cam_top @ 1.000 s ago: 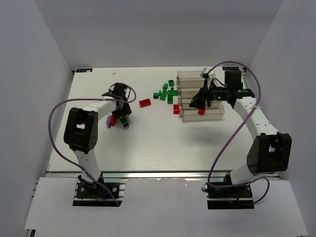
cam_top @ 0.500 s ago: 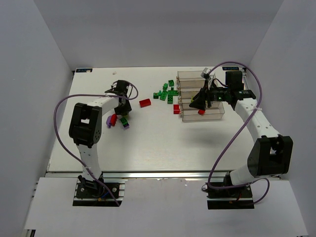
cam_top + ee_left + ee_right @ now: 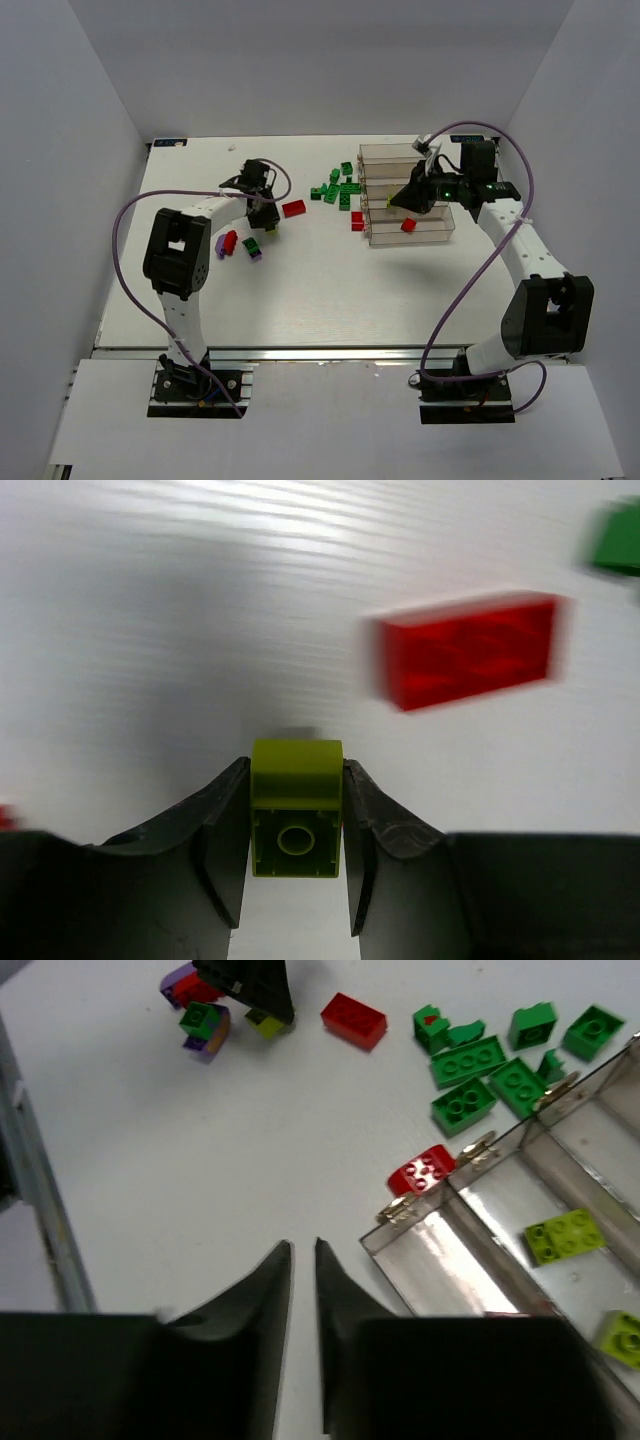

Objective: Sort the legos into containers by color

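Observation:
My left gripper (image 3: 297, 768) is shut on a yellow-green brick (image 3: 296, 810), held just above the table, right of a small heap of purple, red and green legos (image 3: 236, 243). A red brick (image 3: 470, 650) lies just beyond it. My right gripper (image 3: 302, 1246) hangs over the near end of the clear containers (image 3: 440, 236); its jaws stand a narrow slit apart with nothing between them. A red brick (image 3: 408, 226) lies in the nearest bin. Two yellow-green bricks (image 3: 565, 1235) lie in the neighbouring bin. Green legos (image 3: 338, 190) are scattered left of the containers.
Another red brick (image 3: 421, 1172) rests on the table against the containers' corner (image 3: 400, 1210). White walls enclose the table on three sides. Purple cables loop from both arms.
My left gripper moved right, away from the heap, closing on the yellow-green brick. My right gripper's jaws narrowed and it drew back a little; the red brick now lies in the nearest bin.

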You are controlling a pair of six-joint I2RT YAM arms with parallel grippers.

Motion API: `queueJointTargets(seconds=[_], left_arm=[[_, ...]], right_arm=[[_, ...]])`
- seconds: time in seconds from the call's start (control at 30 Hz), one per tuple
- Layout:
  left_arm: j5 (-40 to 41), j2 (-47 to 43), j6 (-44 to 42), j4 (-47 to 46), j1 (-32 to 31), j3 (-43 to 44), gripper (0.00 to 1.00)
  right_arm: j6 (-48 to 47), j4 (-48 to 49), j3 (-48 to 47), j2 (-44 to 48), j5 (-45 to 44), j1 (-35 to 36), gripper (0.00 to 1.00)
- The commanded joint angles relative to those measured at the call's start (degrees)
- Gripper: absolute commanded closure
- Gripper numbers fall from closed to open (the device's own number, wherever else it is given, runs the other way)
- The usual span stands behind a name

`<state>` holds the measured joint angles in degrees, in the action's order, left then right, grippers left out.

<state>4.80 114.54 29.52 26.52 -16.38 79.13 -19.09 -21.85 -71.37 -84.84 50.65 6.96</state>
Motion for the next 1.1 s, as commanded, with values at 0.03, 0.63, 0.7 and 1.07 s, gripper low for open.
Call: queueJointTargets(seconds=[0.03, 0.63, 0.7, 1.07], left_arm=[[-12.52, -3.45, 2.03, -7.70, -6.10, 5.58, 0.90], [-20.19, 19.66, 15.48, -32.24, -19.74, 32.39, 0.95], [-18.95, 21.24, 15.22, -30.57, -20.09, 35.37, 0.93], [-11.57, 24.94, 13.46, -26.87, -21.59, 38.99, 0.57]], right_arm=[[8.01, 7.07, -2.54, 1.96, -1.44, -2.65, 0.97], [11.18, 7.26, -2.19, 4.24, -1.08, -5.99, 1.00], [11.18, 6.73, -2.19, 4.42, -0.82, -6.34, 1.00], [9.78, 5.06, -1.49, 4.24, 0.24, -6.26, 0.97]])
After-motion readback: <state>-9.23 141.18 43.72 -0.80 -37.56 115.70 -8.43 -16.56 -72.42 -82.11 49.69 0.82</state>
